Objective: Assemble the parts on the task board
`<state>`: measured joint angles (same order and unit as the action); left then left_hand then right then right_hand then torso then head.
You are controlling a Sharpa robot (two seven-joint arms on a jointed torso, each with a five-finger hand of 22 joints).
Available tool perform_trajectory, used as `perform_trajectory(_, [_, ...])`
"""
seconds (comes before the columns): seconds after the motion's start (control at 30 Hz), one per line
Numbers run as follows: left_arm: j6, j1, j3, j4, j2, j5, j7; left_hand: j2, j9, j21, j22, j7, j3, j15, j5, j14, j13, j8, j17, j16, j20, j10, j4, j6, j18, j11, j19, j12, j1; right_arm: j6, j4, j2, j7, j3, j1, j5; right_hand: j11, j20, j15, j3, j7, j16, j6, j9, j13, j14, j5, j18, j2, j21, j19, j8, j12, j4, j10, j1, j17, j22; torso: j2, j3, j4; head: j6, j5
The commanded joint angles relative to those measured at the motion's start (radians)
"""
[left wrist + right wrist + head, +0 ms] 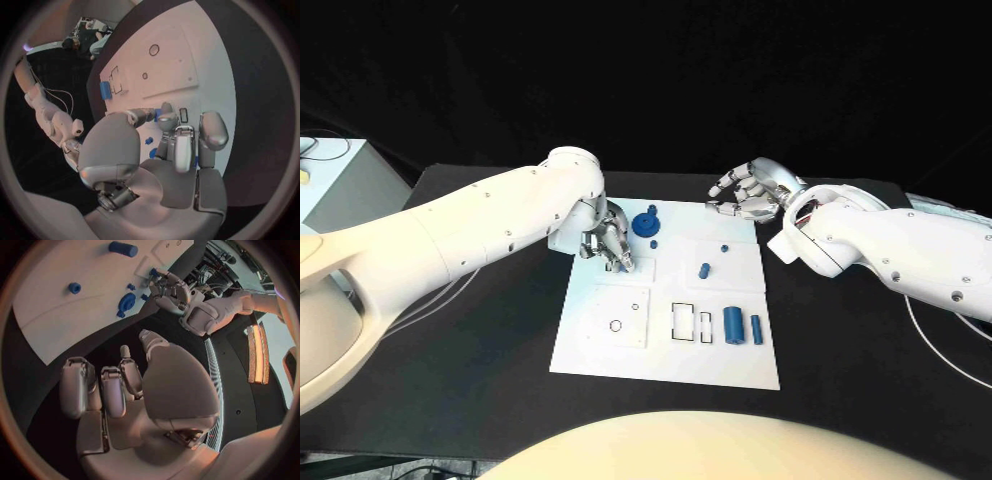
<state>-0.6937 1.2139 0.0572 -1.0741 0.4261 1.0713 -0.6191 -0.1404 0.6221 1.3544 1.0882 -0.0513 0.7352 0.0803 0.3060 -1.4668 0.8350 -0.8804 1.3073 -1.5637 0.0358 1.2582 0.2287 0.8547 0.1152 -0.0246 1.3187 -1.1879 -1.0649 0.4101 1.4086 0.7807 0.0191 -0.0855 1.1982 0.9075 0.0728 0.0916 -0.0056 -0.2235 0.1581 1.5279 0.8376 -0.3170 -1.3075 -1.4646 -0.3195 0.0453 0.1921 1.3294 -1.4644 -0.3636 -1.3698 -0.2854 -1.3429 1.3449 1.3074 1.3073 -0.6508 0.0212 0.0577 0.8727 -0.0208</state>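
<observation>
The white task board lies mid-table. At its far left corner my left hand points its fingers down at the board, right beside a blue gear-like part and a small blue piece. In the left wrist view blue shows between the thumb and the fingertips; whether it is pinched is unclear. A blue peg and a tiny blue part lie mid-board. Two blue cylinders lie near the right edge. My right hand hovers off the far right corner, loosely curled and holding nothing.
Outlined slots and a small ring mark show on the board's near half. A pale box stands at the table's far left. Black table surrounds the board on both sides.
</observation>
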Motion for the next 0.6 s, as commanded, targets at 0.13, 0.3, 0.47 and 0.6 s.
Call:
perform_trajectory(0.13, [-0.045,0.0,-0.003,0.016,-0.011,-0.008,-0.004,0.016,-0.001,0.002,0.0,0.007,0.206,-0.004,0.004,-0.102,-0.001,-0.003,0.259,-0.004,0.001,0.007,-0.207,0.013,-0.02,-0.001,0.005,-0.002,-0.003,-0.013,0.0,0.0,-0.006,0.0,0.0,0.008,0.001,0.003,0.002,0.003,-0.002,-0.002,-0.008,-0.002,-0.055,-0.087,-0.006,0.005,0.0,-0.005,-0.035,-0.006,-0.006,0.001,-0.003,-0.01,0.202,0.129,0.0,-0.0009,-0.0001,0.0,0.0])
perform_trajectory(0.3, [-0.059,0.0,-0.005,0.023,-0.014,-0.01,-0.004,0.016,-0.001,0.002,-0.001,0.007,0.206,-0.004,0.004,-0.103,-0.002,-0.002,0.26,-0.005,0.001,0.007,-0.208,0.013,-0.02,-0.001,0.004,-0.001,-0.003,-0.013,0.0,0.0,-0.006,0.0,0.0,0.008,0.001,0.003,0.002,0.003,-0.002,-0.002,-0.008,-0.002,-0.055,-0.087,-0.006,0.005,0.0,-0.005,-0.035,-0.006,-0.006,0.001,-0.003,-0.01,0.202,0.129,0.0,-0.001,-0.0007,0.0,0.0])
perform_trajectory(0.47, [-0.063,0.0,-0.006,0.029,-0.016,-0.012,-0.005,0.016,-0.001,0.002,-0.001,0.007,0.206,-0.004,0.004,-0.103,-0.002,-0.002,0.26,-0.005,0.001,0.007,-0.208,0.013,-0.02,-0.001,0.004,-0.001,-0.003,-0.013,-0.001,-0.001,-0.006,0.0,-0.001,0.008,0.001,0.003,0.002,0.003,-0.002,-0.002,-0.008,-0.002,-0.055,-0.087,-0.006,0.005,0.0,-0.005,-0.035,-0.006,-0.006,0.001,-0.003,-0.01,0.202,0.129,0.0,-0.0012,0.0,0.0,0.0])
perform_trajectory(0.6, [-0.049,0.0,-0.006,0.031,-0.019,-0.013,-0.005,0.016,-0.001,0.002,0.0,0.007,0.207,-0.004,0.004,-0.103,-0.002,-0.002,0.26,-0.005,0.001,0.007,-0.209,0.013,-0.02,-0.001,0.004,-0.001,-0.002,-0.013,-0.002,-0.002,-0.007,0.0,-0.001,0.008,0.001,0.003,0.002,0.003,-0.002,-0.002,-0.008,-0.002,-0.055,-0.087,-0.006,0.005,0.0,-0.005,-0.035,-0.006,-0.006,0.001,-0.003,-0.01,0.202,0.129,0.0,-0.0008,-0.0008,0.0,0.0])
